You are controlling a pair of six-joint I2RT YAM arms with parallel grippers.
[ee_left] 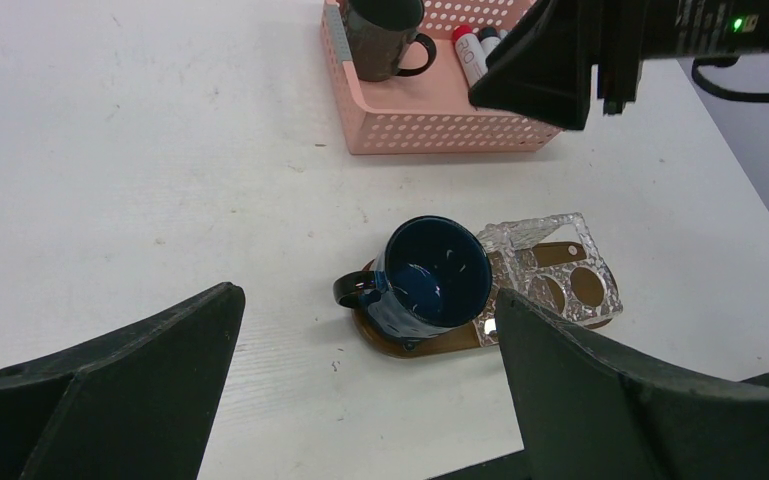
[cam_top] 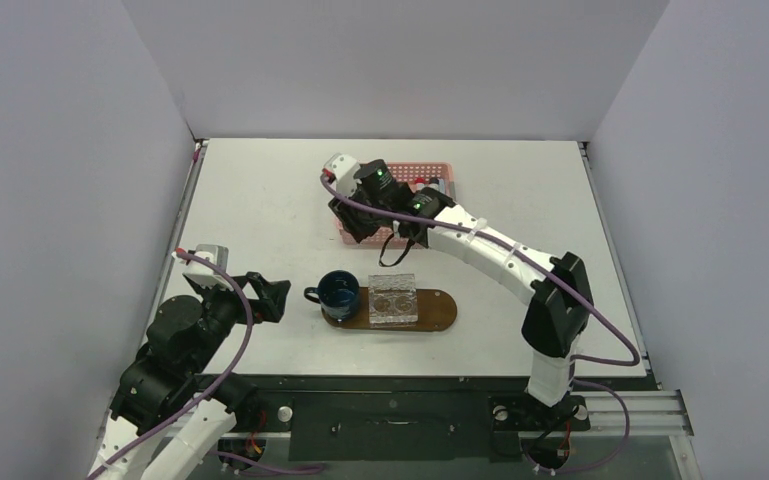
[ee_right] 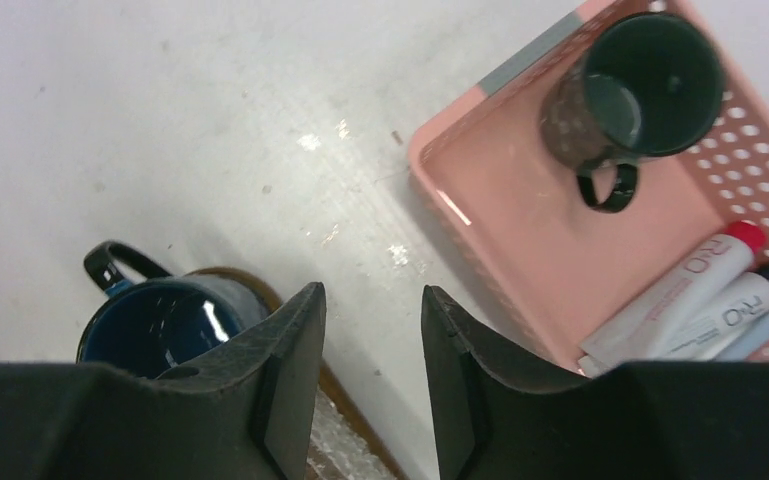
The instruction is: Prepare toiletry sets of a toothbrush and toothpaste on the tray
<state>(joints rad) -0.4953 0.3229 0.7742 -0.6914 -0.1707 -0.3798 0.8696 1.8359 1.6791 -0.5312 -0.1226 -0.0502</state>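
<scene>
With right gripper (ee_right: pixel 372 300) empty, jaws narrowly apart, left gripper (ee_left: pixel 365 300) wide open: lower into basket (ee_right: pixel 520 240), pinch toothpaste tube (ee_right: pixel 680 290) mid-body.

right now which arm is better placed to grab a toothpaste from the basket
Right. The right hand hovers at the pink basket near the toothpaste tubes; the left hand sits far off.

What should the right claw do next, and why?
Probably swing the right claw further over the pink basket and lower it onto the red-capped toothpaste tube. Its jaws stand apart with nothing between them, near the basket's corner, and the blue mug on the tray looks empty.
</scene>
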